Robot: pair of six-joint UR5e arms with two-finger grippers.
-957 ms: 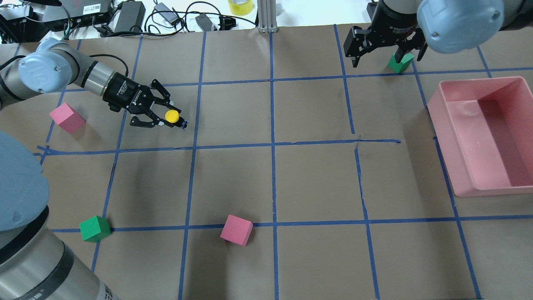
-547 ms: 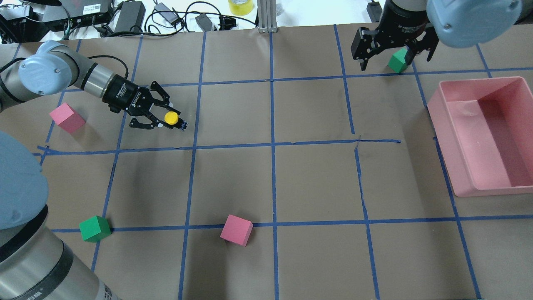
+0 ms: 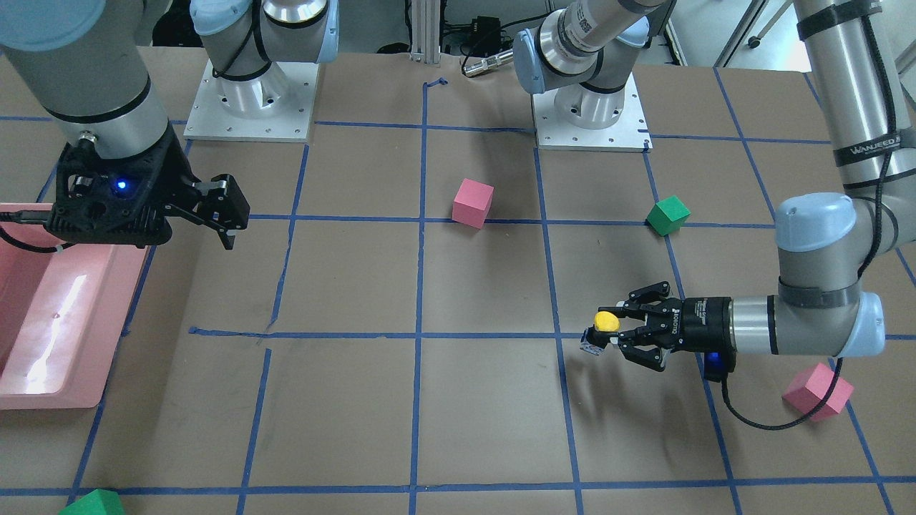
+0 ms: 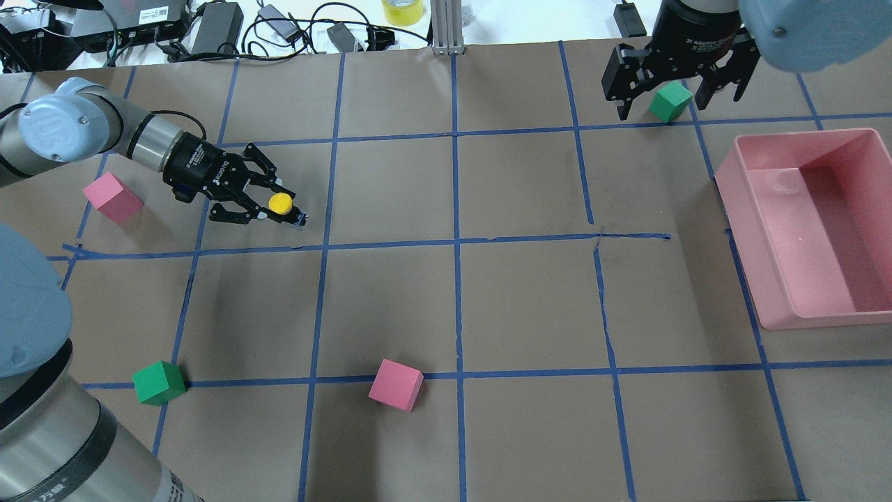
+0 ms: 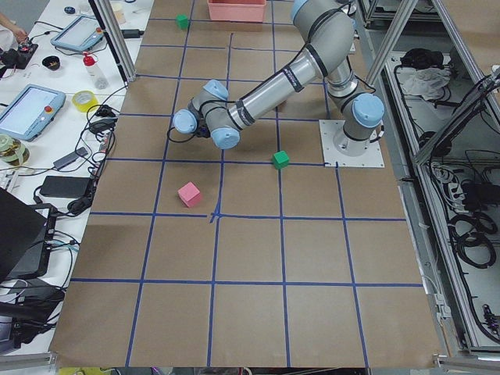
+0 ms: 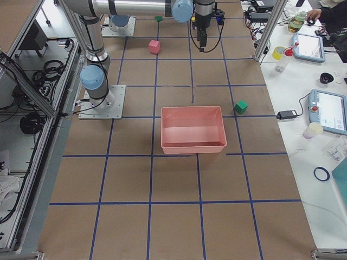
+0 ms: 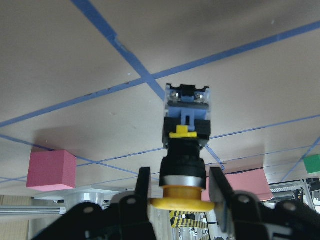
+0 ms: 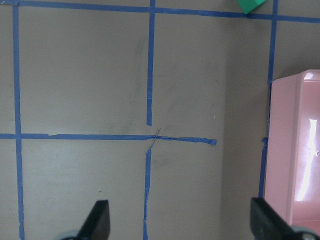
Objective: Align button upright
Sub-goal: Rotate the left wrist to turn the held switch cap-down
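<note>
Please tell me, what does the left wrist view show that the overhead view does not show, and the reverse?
Only the left wrist view shows in detail, on the button, the black body and the base block beyond the yellow cap. Only the overhead view shows the right hand, which is open. Both show the left hand shut on the button.

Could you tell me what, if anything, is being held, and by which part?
The left gripper grips the button by its yellow-cap end; the right gripper is empty.
</note>
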